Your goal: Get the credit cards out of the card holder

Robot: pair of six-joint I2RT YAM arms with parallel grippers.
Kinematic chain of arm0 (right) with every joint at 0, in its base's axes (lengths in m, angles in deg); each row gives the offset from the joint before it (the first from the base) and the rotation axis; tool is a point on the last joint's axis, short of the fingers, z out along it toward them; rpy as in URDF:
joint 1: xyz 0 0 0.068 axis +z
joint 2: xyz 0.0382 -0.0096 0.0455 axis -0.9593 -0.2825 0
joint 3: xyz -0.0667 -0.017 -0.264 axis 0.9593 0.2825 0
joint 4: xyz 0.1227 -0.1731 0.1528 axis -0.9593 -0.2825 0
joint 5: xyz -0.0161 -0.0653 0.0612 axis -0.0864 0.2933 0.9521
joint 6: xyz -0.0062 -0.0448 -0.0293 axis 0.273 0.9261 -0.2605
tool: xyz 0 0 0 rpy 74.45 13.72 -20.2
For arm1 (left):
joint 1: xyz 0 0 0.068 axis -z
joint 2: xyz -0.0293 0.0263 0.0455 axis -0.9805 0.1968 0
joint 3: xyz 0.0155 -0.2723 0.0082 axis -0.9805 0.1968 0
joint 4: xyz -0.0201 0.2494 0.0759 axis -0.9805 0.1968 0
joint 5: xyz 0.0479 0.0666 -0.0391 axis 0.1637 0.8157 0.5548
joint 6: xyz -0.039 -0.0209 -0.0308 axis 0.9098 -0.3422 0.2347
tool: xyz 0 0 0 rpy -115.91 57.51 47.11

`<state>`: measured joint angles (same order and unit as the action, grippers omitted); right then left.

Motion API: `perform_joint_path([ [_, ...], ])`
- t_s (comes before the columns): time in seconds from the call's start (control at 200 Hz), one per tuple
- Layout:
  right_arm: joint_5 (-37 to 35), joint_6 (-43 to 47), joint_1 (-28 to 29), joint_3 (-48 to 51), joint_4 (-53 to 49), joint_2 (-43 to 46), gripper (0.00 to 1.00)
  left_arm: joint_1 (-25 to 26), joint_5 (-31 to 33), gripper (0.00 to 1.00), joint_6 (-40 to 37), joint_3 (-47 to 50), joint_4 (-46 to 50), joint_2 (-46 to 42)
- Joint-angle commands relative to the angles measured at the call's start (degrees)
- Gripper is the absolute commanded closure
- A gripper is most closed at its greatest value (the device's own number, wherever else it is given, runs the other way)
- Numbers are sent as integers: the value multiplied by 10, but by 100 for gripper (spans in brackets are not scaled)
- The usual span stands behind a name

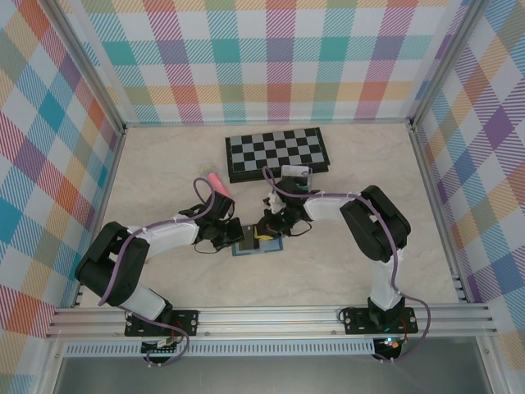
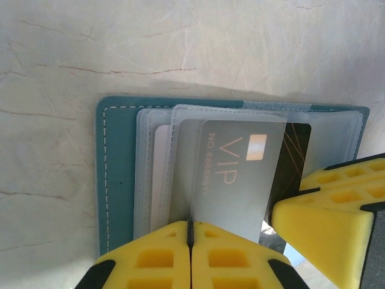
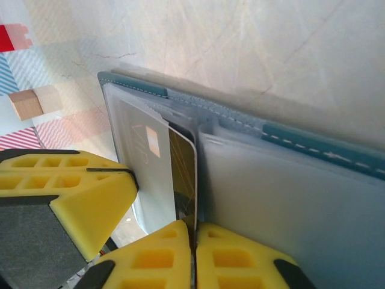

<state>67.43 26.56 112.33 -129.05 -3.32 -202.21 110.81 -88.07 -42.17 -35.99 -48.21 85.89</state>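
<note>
The right gripper (image 3: 194, 232) is pinched tight on the edge of a dark card (image 3: 182, 171) in the open card holder (image 2: 117, 174), which lies on the table (image 1: 369, 164) between the arms. The left gripper (image 2: 190, 232) is clamped on a clear sleeve (image 2: 180, 156) beside the grey VIP card (image 2: 240, 174). A chessboard (image 1: 277, 153) and a pink marker (image 1: 217, 182) lie farther back. Yellow fingers (image 2: 325, 211) hide the cards' near edges, and the frosted sleeves blur whatever lies beneath them.

grey credit card (image 2: 237, 180) printed "VIP", smaller "NO" line, digits unclear
</note>
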Motion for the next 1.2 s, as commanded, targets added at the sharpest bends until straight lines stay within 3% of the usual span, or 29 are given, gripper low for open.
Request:
perform_joint_path([
  [0.0,-10,23,1,-10,-12,8,99,10,33,93,0,3,36,8],
  [0.47,-141,175,-16,-2,-185,176,100,10,49,66,-2,-34,78,-37],
  [0.675,-212,206,-17,-17,-210,263,100,6,72,27,-10,-76,123,-88],
  [0.8,-276,234,-20,-37,-215,304,100,0,117,14,-24,-83,168,-138],
  [0.92,-322,281,-33,-74,-218,319,100,-11,159,6,-34,-71,202,-184],
  [1.125,-356,399,-74,-155,-222,298,100,-24,160,0,-39,-43,210,-227],
  [1.195,-346,482,-87,-156,-203,291,100,-28,159,0,-40,-37,208,-231],
])
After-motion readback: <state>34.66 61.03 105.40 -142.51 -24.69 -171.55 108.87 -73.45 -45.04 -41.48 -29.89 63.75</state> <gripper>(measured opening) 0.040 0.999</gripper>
